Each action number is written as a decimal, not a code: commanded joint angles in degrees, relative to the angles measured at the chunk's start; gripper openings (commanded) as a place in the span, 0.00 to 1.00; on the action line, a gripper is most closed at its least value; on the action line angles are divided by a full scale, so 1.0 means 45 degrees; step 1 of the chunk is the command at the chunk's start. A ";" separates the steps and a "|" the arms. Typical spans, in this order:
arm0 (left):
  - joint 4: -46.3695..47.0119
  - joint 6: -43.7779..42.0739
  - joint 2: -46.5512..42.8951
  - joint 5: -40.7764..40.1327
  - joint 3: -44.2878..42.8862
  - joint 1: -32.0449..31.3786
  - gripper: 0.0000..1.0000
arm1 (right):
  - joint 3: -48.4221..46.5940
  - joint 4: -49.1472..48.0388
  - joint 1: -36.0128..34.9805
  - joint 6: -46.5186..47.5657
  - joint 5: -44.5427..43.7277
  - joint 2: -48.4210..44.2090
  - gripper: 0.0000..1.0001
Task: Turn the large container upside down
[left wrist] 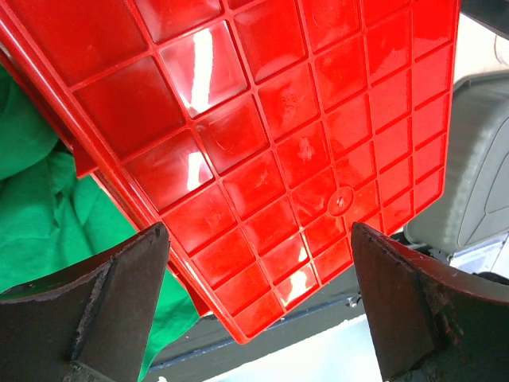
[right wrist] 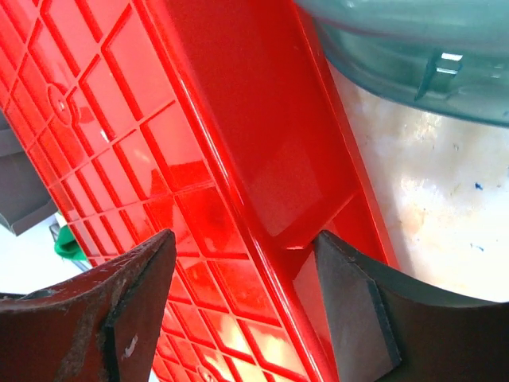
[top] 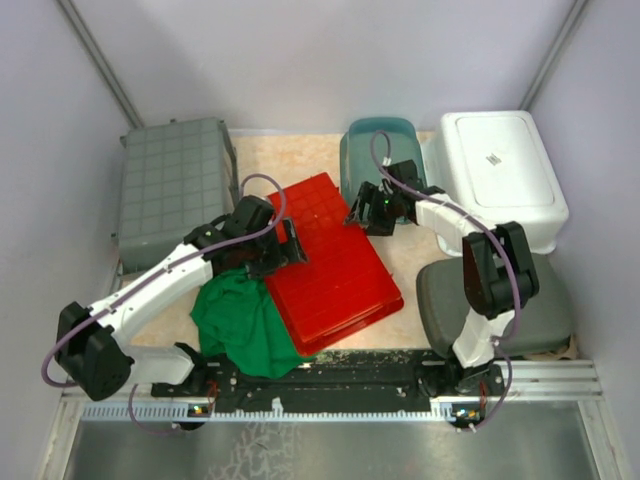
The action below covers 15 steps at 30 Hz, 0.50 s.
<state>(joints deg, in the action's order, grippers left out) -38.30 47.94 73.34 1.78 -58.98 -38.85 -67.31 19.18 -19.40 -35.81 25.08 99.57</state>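
The large red container lies mid-table with its gridded bottom facing up, its near-left corner over a green cloth. My left gripper is open at its left edge; in the left wrist view the wide-open gripper hovers over the red grid, touching nothing. My right gripper is open at the container's far right corner. In the right wrist view the gripper stands astride the edge between the red bottom and side wall.
A teal tub stands just behind the right gripper and shows in the right wrist view. A white bin is at the far right, a grey overturned bin at the far left, a grey tray at the near right.
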 commanded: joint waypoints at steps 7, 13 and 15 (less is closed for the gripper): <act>-0.0396 -0.1119 0.0555 -0.0218 -0.2375 -0.0055 1.00 | -0.1937 0.1859 -0.0222 0.1474 -0.3859 -0.2865 0.84; -0.0744 -0.2379 0.0257 -0.2176 -0.4152 -0.0059 1.00 | -0.1546 0.3243 -0.0088 0.2056 -0.9689 -0.6659 0.99; -0.0235 -0.2878 0.0157 -0.2656 -0.4413 -0.0034 1.00 | -0.1509 0.3816 -0.0081 0.2145 -1.1775 -0.7845 0.99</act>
<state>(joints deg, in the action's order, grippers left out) -40.80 40.82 75.75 -3.64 -75.07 -38.89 -72.16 31.27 -20.08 -28.95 -5.06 74.81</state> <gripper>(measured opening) 0.998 0.985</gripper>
